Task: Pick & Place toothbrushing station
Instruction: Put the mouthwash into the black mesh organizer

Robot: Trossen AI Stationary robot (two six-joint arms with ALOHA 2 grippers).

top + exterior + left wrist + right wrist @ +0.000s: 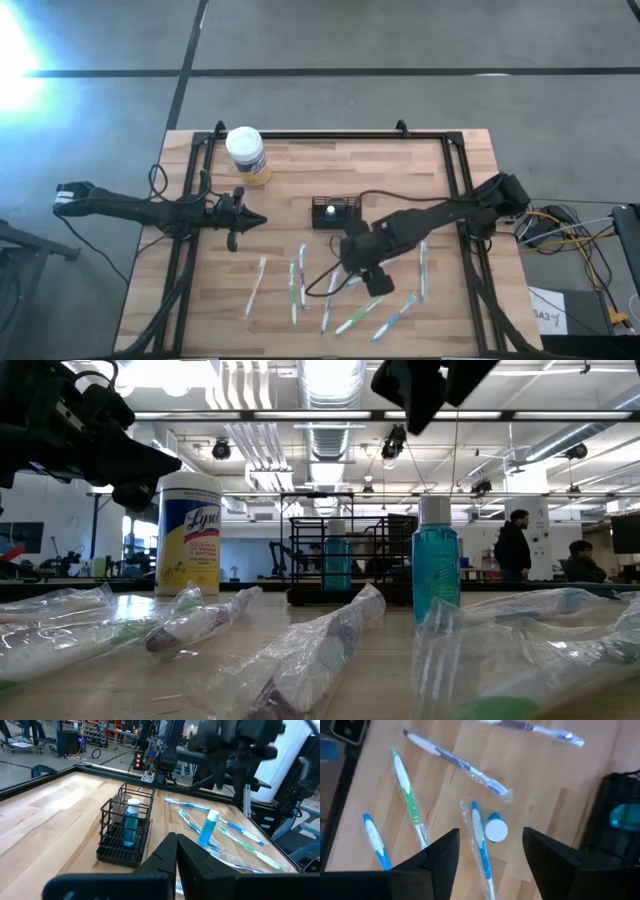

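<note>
Wooden table [300, 160]: black holder [335, 213] holds blue bottle [131, 822]; right gripper [490, 851] jaws wide above second bottle [495, 830]; left gripper [176, 851] jaws closed.

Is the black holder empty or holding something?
Holding something: the black holder has one blue bottle with a white cap standing upright inside its wire frame.

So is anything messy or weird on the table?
The wrapped toothbrushes lie scattered at different angles across the near half of the table, not lined up. One small blue bottle stands alone among them, while another sits inside the black holder. Nothing looks spilled or broken.
</note>
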